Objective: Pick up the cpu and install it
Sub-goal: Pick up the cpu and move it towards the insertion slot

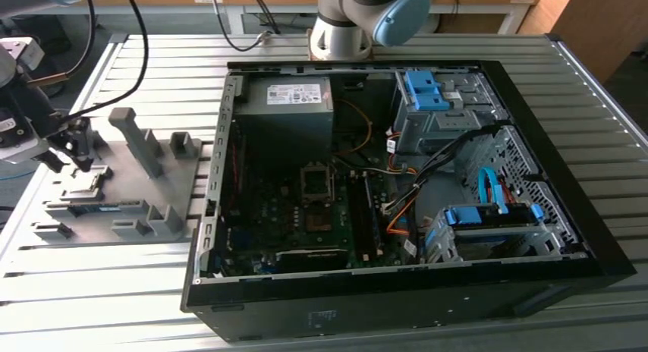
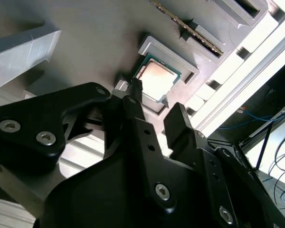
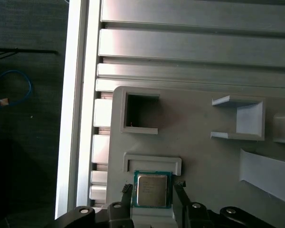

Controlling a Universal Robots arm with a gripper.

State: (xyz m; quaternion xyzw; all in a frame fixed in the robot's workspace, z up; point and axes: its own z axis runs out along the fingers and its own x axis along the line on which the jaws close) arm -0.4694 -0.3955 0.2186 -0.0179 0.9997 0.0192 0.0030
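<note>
Soft, even light covers the slatted table (image 1: 111,291) in the exterior view; the interior of the computer case (image 1: 608,246) is dim. In the first wrist view the slats glare white. In the second wrist view my gripper (image 2: 156,97) renders near-black, and the cpu (image 2: 156,78) lid carries a warm bright reflection

Cpu (image 3: 152,190) top was silver-grey with a coppery sheen; rim green. Gripper (image 2: 156,95) was matte black. Tray (image 1: 121,193) was plain grey. Table (image 1: 587,86) was pale silver, ribbed in stripes. Case (image 1: 405,306) was black, brackets (image 1: 423,90) blue. Supply (image 1: 288,121) was grey with a white label.
</note>
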